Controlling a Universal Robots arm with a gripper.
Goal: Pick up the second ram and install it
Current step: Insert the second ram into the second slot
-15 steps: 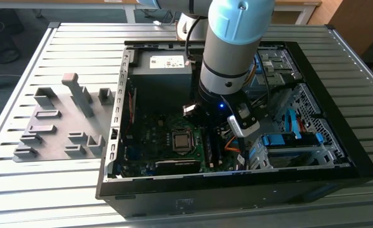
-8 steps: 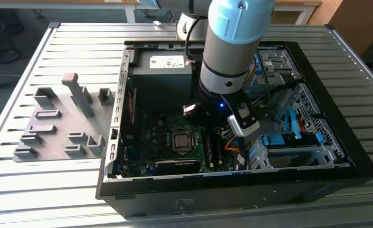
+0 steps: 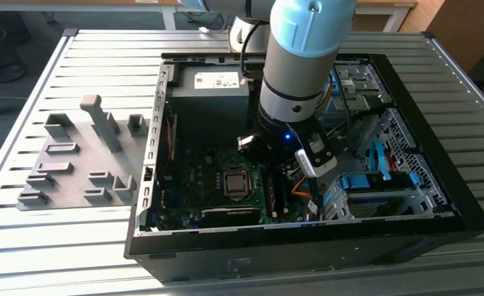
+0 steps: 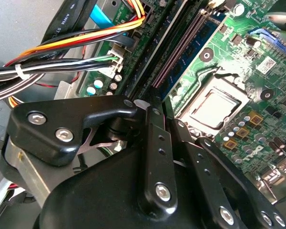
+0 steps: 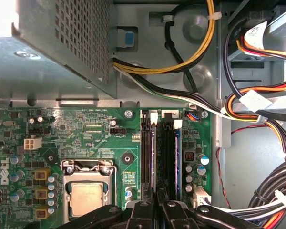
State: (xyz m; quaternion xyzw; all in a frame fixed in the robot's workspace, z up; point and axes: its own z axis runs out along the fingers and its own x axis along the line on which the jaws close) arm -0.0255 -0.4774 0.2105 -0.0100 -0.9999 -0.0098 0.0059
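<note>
- Inside the open case (image 3: 153,129), on a ribbed metal desk (image 3: 102,55), the end effector (image 5: 156,209) hangs low over the memory slots; whether it grips anything I cannot tell.
- Blue ram (image 5: 177,157), thin and flat, stands upright in a slot, just beside an empty black slot (image 5: 148,157).
- Room is tight: a perforated steel box (image 5: 76,43) stands on one side, bundled cables (image 5: 257,109) on the other.
- Green motherboard (image 5: 86,138) carries a square metal-capped processor (image 5: 88,198).
- Grey plastic blocks (image 3: 69,166) sit outside the case, toward the exterior view's left.
</note>
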